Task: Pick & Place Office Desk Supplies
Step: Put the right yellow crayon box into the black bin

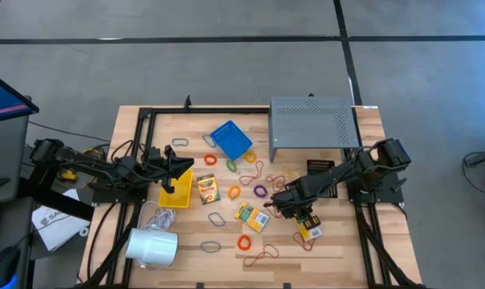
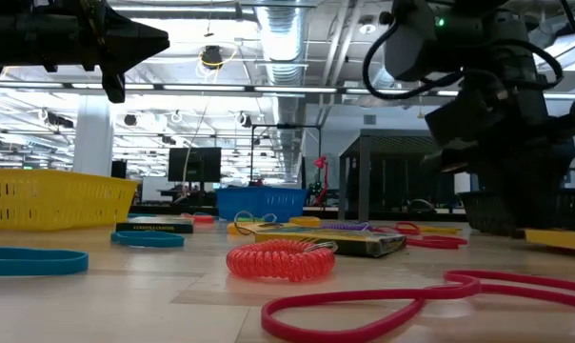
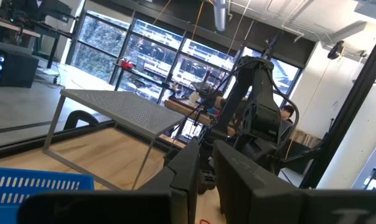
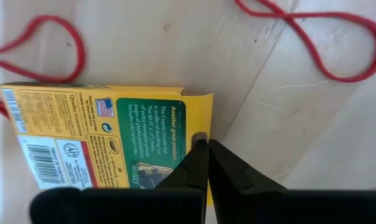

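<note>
Barely started by the look of it. Still loads of loose rubber bands [image 1: 259,190] and grey loop clips [image 1: 213,246] scattered over the table [image 1: 130,128], plus two crayon boxes lying flat mid-table, one [image 1: 208,189] right beside the yellow bin [image 1: 178,195], another [image 1: 251,216] further right. Blue bin [image 1: 231,139] looks empty from above, can't really see into the yellow one. Right hand [image 4: 206,144] down over a third crayon box [image 4: 104,140] near the right front of the table, fingers pressed together with tips at the box's edge, gripping it as far as can be told. That box [image 1: 310,231] lies flat, printed back up, long axis running diagonally across the table in the overhead view. Left hand [image 3: 203,155] slightly open and empty, hanging over the yellow bin. So pretty much everything left to sort.
</note>
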